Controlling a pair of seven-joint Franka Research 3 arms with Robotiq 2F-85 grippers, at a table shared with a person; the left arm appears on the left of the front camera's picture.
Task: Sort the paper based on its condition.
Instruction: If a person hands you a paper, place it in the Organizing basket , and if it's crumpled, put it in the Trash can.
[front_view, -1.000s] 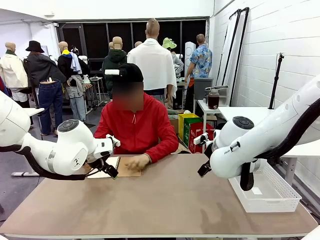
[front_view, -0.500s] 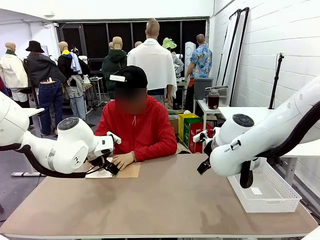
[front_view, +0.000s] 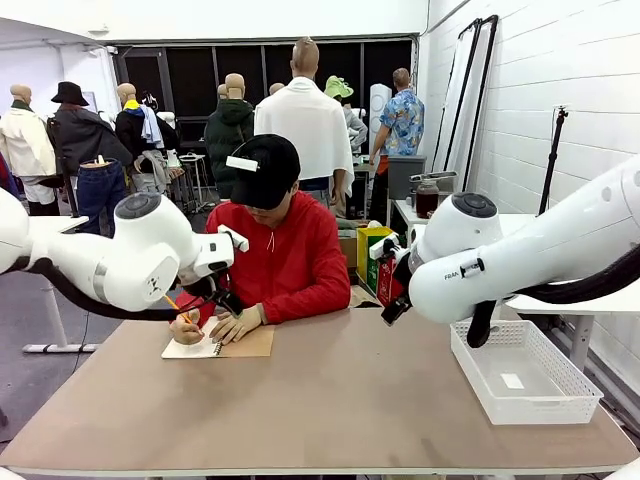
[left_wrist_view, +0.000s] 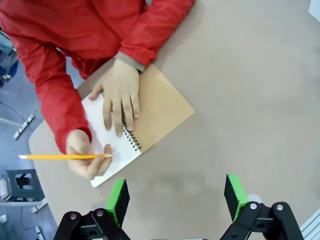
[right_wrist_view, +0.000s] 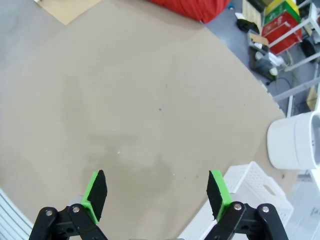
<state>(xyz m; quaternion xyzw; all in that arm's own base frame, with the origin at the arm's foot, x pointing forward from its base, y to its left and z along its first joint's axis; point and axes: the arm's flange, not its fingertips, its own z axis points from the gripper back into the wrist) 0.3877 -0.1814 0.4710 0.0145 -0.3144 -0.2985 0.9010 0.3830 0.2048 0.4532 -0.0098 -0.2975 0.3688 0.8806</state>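
Red sleeve (left_wrist_view: 55, 95); yellow pencil (left_wrist_view: 60, 156); notebook (left_wrist_view: 162, 107) brown cover, white page (left_wrist_view: 119, 161); white mesh tray (front_view: 545, 408); tan table (front_view: 330, 400)

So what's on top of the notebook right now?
A person's flat hand rests on the notebook; the other hand holds a pencil to its page. Anything beneath the hands is covered.

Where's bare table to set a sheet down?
Free: the broad middle of the table, from the notebook across to the tray, and the near edge. Crowded: far left, where the person's hands rest on the notebook below the left pincer.
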